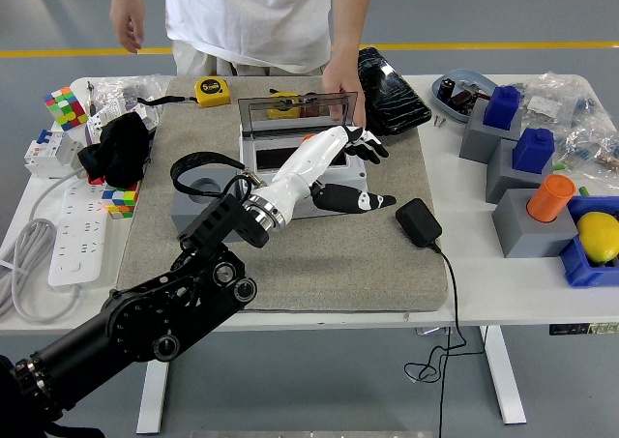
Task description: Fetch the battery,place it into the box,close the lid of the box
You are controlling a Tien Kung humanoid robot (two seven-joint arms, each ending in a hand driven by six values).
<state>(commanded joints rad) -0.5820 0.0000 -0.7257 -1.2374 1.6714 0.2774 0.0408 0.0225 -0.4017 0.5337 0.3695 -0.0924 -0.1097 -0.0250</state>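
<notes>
Left hand [350, 167], white with black fingertips, stretched from the lower left up to the centre of the frame, over the right half of the grey box [259, 158]. Fingers spread and empty, thumb pointing right toward the black adapter [419, 221] on the grey mat [309, 254]. Box sitting mid-mat, its clear lid [295, 111] standing upright along the far edge. Battery [308, 138], orange, only a sliver peeking out behind the white forearm, apparently inside the box, though mostly hidden. Person at the top of the frame, one hand [340, 78] resting at the lid's upper right corner, the other hand [127, 22] hanging free at upper left. Yellow tape measure [213, 91] near the mat's upper left corner. Grey block [198, 191] just left of the box, partly behind the black arm. Black pouch [390, 92] right of the lid. Colour cube [64, 105] and white power strip [68, 235] at the left of the white surface [503, 293]. At the right, blue blocks [522, 129] on grey stands, an orange cylinder [551, 197], and a yellow lemon [599, 236] in a blue tray.
</notes>
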